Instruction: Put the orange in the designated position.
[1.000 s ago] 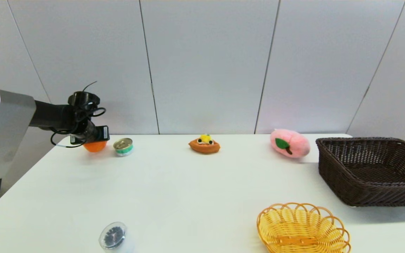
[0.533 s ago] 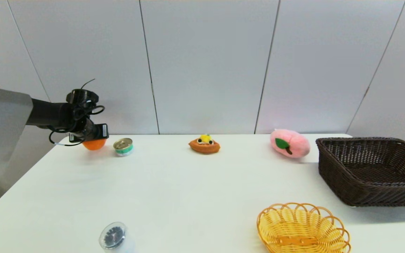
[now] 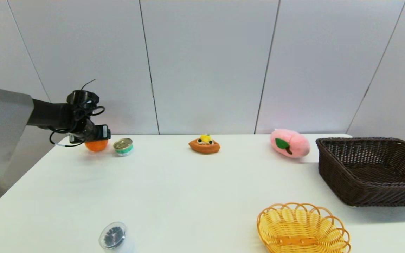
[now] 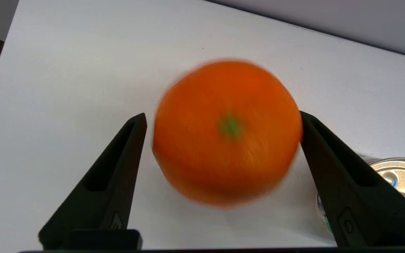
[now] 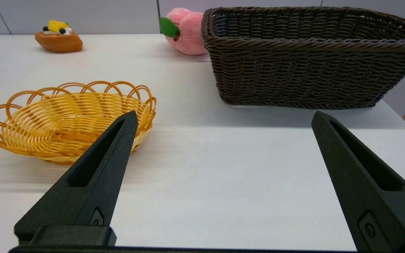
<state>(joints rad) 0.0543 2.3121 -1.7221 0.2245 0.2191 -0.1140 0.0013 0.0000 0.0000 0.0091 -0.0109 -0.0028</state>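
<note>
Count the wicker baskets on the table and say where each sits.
2. The dark brown basket sits at the table's right edge; the yellow basket sits at the near edge, left of it.

On the white counter [image 3: 188, 189], a small tin can [image 3: 123, 146] stands at the far left, a boat-shaped toy pastry [image 3: 204, 144] at the far middle, and a pink plush peach [image 3: 289, 143] farther right. A dark brown wicker basket [image 3: 371, 170] sits at the right edge. Near the front lie a yellow wicker basket [image 3: 302, 228] and, to the left, a clear round lidded container [image 3: 113, 237].
</note>
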